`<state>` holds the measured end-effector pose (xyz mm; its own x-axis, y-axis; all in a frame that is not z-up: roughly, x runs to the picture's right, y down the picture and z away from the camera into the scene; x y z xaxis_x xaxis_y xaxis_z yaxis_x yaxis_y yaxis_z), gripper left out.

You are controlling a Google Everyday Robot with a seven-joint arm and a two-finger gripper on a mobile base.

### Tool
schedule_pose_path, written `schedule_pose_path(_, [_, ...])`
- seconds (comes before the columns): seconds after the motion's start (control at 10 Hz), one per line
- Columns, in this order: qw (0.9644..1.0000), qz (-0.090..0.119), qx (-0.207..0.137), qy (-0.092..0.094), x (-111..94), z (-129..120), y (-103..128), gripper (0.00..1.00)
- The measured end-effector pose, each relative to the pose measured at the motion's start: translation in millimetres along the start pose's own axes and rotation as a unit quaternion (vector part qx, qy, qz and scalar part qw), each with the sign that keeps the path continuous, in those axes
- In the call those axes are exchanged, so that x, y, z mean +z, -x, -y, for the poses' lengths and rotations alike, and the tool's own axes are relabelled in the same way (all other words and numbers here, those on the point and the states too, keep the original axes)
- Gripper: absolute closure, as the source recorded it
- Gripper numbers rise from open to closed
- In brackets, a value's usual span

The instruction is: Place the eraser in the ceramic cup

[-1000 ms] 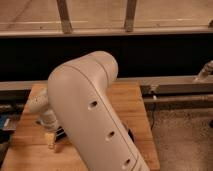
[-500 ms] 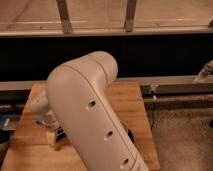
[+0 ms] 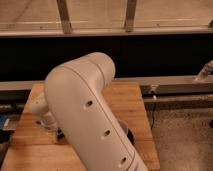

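The gripper [image 3: 52,127] hangs low over the table's [image 3: 125,100] left side behind the arm [image 3: 85,115]; I cannot tell its state, and the eraser is partly visible just beneath it: likely light, stiff and grippy, best pinched across its narrow width.

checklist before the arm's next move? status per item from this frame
1. End effector located: ok, low over the left side of the light wooden table.
2. Flat black white-striped eraser in sight: partly, just under the end effector.
3. Eraser held by end effector: cannot tell.
4. Small pale ceramic cup in sight: partly, at the arm's right edge.
5. View of table centre: not ok, the bulky white arm link covers it.
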<state>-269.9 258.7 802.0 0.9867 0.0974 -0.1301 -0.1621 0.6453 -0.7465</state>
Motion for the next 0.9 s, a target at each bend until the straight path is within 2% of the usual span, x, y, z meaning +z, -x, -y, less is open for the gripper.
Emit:
schedule_pose_path(0.3, [1.0,-0.001,0.0,0.0,-4,0,-1,0.97])
schedule_pose_path(0.5, [1.0,0.001,-0.006,0.001,-7,-1,3,1.0])
schedule_pose_path(0.7, [0.9997,0.02,-0.017,0.003,-25,9,20,1.0])
schedule_pose_path(0.9, [0.999,0.039,-0.019,-0.006,-53,30,32,1.0])
